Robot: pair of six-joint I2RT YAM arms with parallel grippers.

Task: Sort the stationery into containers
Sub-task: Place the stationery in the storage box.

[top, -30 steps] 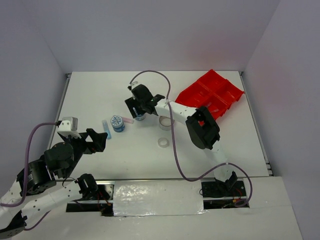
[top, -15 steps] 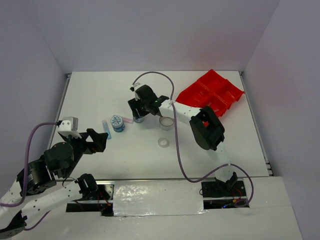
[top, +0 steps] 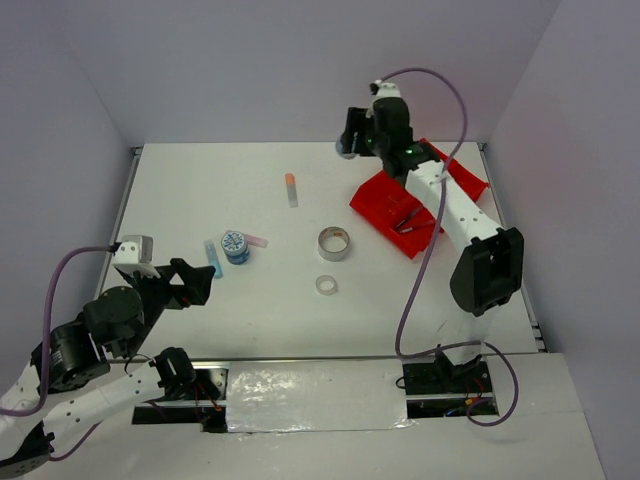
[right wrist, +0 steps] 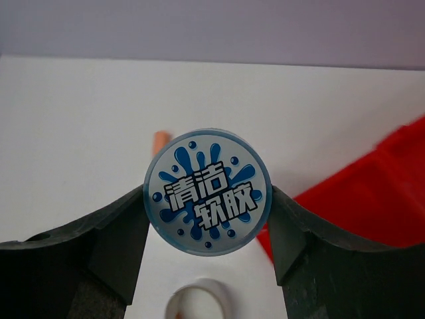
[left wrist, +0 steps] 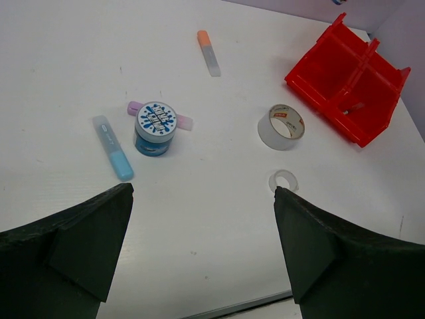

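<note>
My right gripper (right wrist: 207,201) is shut on a round tub (right wrist: 207,199) with a blue-white lid, its fingers (right wrist: 123,232) pressing both sides. It hangs in the air (top: 352,135) at the back, just left of the red tray (top: 425,195). A second tub (top: 233,246) stands on the table between a blue tube (top: 212,258) and a pink tube (top: 257,241). An orange-capped tube (top: 290,189), a silvery tape roll (top: 334,243) and a clear tape ring (top: 326,285) lie apart. My left gripper (left wrist: 202,193) is open over bare table, near the front left.
The red tray (left wrist: 348,86) sits askew at the back right, with a thin item (left wrist: 352,108) in one compartment. White walls close in the table on three sides. My right arm's forearm (top: 455,210) reaches across the tray.
My right gripper closed on a tub at the table's middle, lifted it and swung it up and right to the tray's back-left corner, uncovering the orange-capped tube. The left arm stayed put.
</note>
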